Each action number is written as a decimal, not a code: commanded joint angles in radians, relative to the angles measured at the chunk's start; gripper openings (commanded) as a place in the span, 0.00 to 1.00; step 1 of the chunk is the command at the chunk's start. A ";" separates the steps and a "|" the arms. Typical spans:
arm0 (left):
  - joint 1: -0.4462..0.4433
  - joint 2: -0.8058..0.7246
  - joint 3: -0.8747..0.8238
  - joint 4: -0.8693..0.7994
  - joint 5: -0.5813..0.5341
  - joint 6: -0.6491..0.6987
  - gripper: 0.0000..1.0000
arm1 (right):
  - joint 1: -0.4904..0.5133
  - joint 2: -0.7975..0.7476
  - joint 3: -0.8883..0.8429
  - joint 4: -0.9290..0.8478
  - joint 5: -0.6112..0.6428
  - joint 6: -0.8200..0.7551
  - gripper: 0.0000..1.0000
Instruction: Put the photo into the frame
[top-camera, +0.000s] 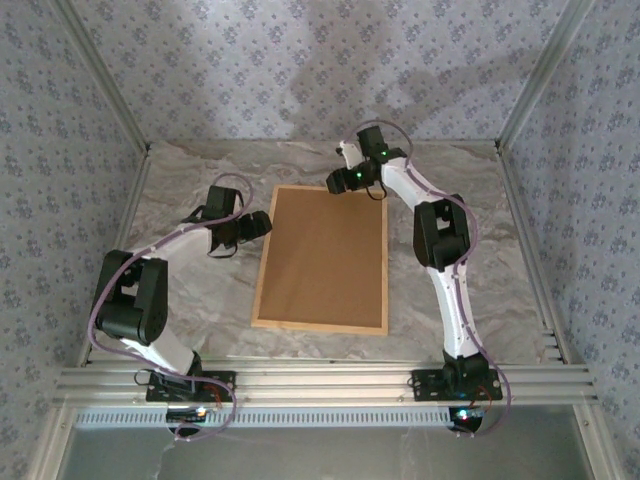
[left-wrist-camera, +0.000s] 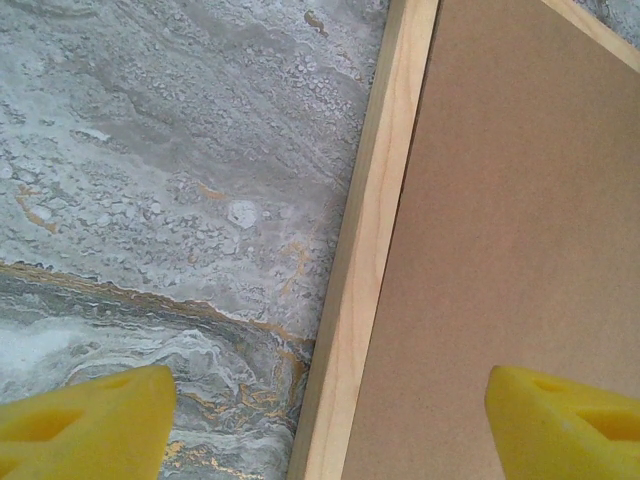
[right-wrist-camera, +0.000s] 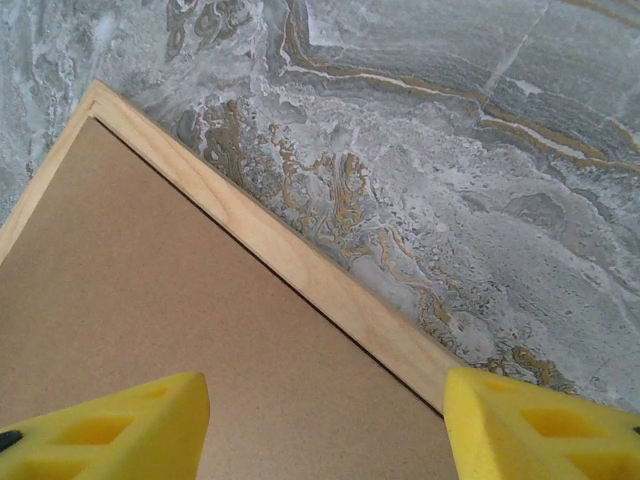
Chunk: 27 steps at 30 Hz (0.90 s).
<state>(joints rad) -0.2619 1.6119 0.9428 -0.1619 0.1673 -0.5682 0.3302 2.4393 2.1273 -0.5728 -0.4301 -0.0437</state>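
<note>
At ctr of the top view the frame (top-camera: 318, 326) lies flat on the marble counter (top-camera: 220, 290), back side up, w/ the brown backing board (top-camera: 325, 250) filling the light wood rim. L gripper (top-camera: 256, 224) hangs by the frame's upper-left edge. In the left wrist view its yellow fingers (left-wrist-camera: 85, 425) are spread wide, one over bare counter (left-wrist-camera: 180, 150), the other over the board (left-wrist-camera: 510, 200), w/ one side of the frame (left-wrist-camera: 370, 250) running up between them; nothing clamped. R gripper (top-camera: 342, 181) sits over the frame's top edge. Its fingers (right-wrist-camera: 105, 430) are also wide apart and hold nothing; a frame corner (right-wrist-camera: 95, 90) shows upper left in that view.
</note>
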 joint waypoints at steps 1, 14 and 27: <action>-0.003 -0.027 -0.011 -0.017 -0.005 0.007 0.81 | 0.009 0.041 0.049 -0.079 0.010 0.008 0.65; -0.003 -0.016 -0.011 -0.014 0.002 0.014 0.82 | 0.010 0.081 0.116 -0.148 0.010 0.010 0.63; -0.003 -0.015 -0.009 -0.014 0.010 0.013 0.82 | 0.006 0.067 0.133 -0.177 -0.021 0.026 0.63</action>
<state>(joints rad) -0.2619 1.6119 0.9375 -0.1619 0.1677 -0.5652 0.3328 2.4992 2.2181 -0.7136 -0.4267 -0.0387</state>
